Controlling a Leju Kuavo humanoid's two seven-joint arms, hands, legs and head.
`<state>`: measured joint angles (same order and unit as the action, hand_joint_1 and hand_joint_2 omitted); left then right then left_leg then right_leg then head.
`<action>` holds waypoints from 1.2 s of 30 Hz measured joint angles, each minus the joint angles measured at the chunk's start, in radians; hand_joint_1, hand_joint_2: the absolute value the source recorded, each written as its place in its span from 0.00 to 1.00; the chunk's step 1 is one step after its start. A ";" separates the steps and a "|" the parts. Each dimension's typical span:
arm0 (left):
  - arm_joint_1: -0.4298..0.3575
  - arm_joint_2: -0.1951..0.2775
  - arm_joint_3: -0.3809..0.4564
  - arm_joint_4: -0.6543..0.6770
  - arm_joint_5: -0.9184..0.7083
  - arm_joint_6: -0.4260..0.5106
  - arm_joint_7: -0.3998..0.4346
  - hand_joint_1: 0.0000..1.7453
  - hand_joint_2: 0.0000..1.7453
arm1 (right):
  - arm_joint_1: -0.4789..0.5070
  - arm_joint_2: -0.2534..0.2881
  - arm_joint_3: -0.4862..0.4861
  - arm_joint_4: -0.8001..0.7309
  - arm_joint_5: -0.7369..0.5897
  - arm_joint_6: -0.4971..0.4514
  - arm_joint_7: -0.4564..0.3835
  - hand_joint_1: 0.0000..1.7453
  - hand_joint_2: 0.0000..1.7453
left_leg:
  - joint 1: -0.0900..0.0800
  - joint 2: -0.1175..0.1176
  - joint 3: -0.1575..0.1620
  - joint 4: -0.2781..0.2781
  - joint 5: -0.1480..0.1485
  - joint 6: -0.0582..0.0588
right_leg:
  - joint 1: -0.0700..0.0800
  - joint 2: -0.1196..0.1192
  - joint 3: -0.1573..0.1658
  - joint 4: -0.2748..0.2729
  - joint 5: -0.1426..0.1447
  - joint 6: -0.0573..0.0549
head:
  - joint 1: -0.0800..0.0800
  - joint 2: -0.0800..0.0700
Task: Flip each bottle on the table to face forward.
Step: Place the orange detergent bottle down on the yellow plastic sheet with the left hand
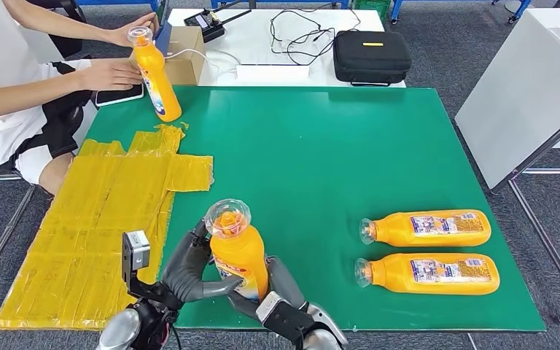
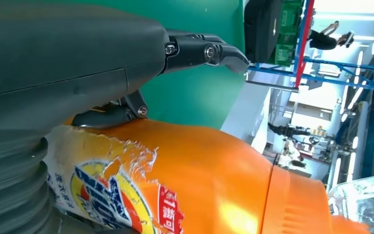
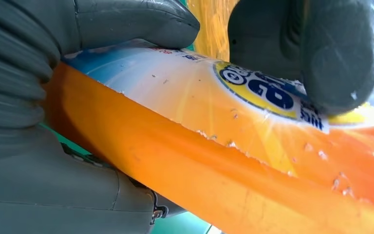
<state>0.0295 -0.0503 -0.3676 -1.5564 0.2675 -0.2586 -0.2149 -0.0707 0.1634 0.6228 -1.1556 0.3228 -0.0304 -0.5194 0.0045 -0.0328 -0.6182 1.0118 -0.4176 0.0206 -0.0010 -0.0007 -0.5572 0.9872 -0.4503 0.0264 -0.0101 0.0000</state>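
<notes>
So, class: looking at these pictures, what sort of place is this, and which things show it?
Probably a robotics lab or test workspace. A green table is laid with identical orange bottles, a side table holds cables and a black equipment case, and blue industrial racking stands behind.

A green table (image 1: 313, 146) carries several things. A yellow sheet (image 1: 95, 219) covers its near left part, just beside the fingers (image 1: 182, 255) of the left hand. Two orange bottles lie on their sides well to the right of those fingers: a farther lying bottle (image 1: 426, 228) and a nearer lying bottle (image 1: 429, 273). An upright bottle (image 1: 157, 73) stands at the far left corner under a person's hands (image 1: 113, 73).
</notes>
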 joint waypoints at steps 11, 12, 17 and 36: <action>-0.009 0.001 0.001 0.028 0.008 -0.007 0.000 0.00 1.00 | -0.016 -0.006 0.008 0.027 0.004 0.008 -0.002 1.00 1.00 | 0.000 0.000 0.000 0.000 0.000 0.000 | 0.000 0.000 0.000 0.000 0.000 0.000 | 0.000 0.000; -0.011 0.001 0.001 0.031 0.012 -0.010 0.001 0.00 1.00 | -0.018 -0.006 0.008 0.028 0.000 0.014 -0.003 1.00 1.00 | 0.000 0.000 0.000 0.000 0.000 0.000 | 0.000 0.000 0.000 0.000 0.000 0.000 | 0.000 0.000; -0.032 0.003 0.001 0.056 0.055 -0.049 0.008 0.00 1.00 | -0.029 -0.007 0.009 0.040 -0.102 0.178 -0.010 1.00 1.00 | 0.000 0.000 0.000 0.000 0.000 0.000 | 0.000 0.000 0.000 0.000 0.000 0.000 | 0.000 0.000; -0.070 0.005 -0.003 0.135 0.095 -0.082 0.016 1.00 1.00 | -0.046 -0.008 0.026 0.072 -0.124 0.215 -0.005 1.00 1.00 | 0.000 0.000 0.000 0.000 0.000 0.000 | 0.000 0.000 0.000 0.000 0.000 0.000 | 0.000 0.000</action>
<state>-0.0404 -0.0455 -0.3704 -1.4219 0.3623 -0.3406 -0.1989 -0.1165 0.1549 0.6488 -1.0838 0.1990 0.1842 -0.5243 0.0045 -0.0329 -0.6183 1.0118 -0.4173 0.0204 -0.0009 -0.0008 -0.5571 0.9873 -0.4503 0.0264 -0.0100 0.0000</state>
